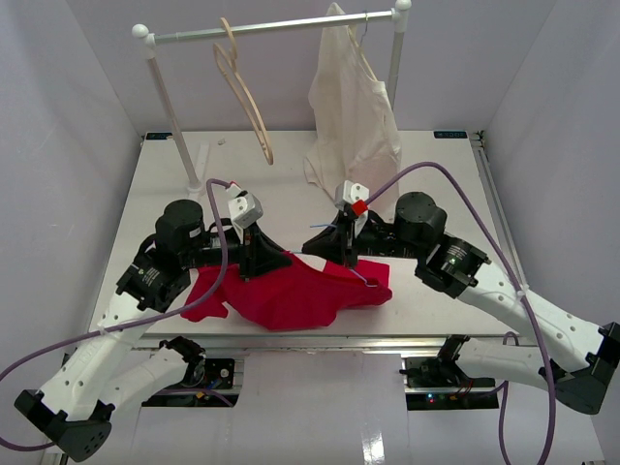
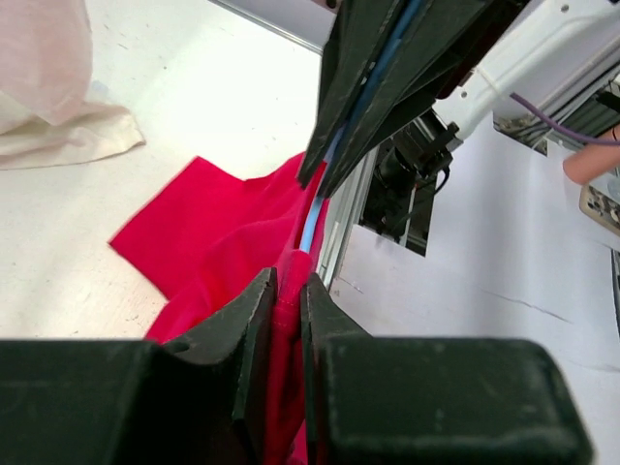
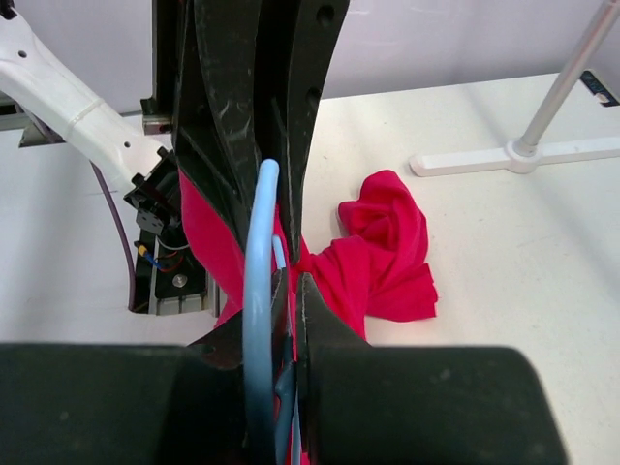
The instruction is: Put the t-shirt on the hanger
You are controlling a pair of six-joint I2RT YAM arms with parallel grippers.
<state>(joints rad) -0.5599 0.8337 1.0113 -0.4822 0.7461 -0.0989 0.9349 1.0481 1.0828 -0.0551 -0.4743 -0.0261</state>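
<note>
Red t-shirt [image 1: 291, 291] heaped at the white counter's [image 1: 436, 184] near edge, between both arms.
The left fingers [image 2: 247, 320] pinch a fold of its cloth; the right fingers [image 3: 320, 329] clamp the blue hanger [image 3: 258, 271] just above it. Behind, a rail [image 1: 271, 27] carries a wooden hanger [image 1: 250, 105] and cream garment [image 1: 354, 107] against pale walls [image 1: 58, 116].

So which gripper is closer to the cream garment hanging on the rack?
Right. The right gripper, shut on the blue hanger, is just in front of the cream garment; the left gripper, clamping the red t-shirt, is farther off to its left.
</note>
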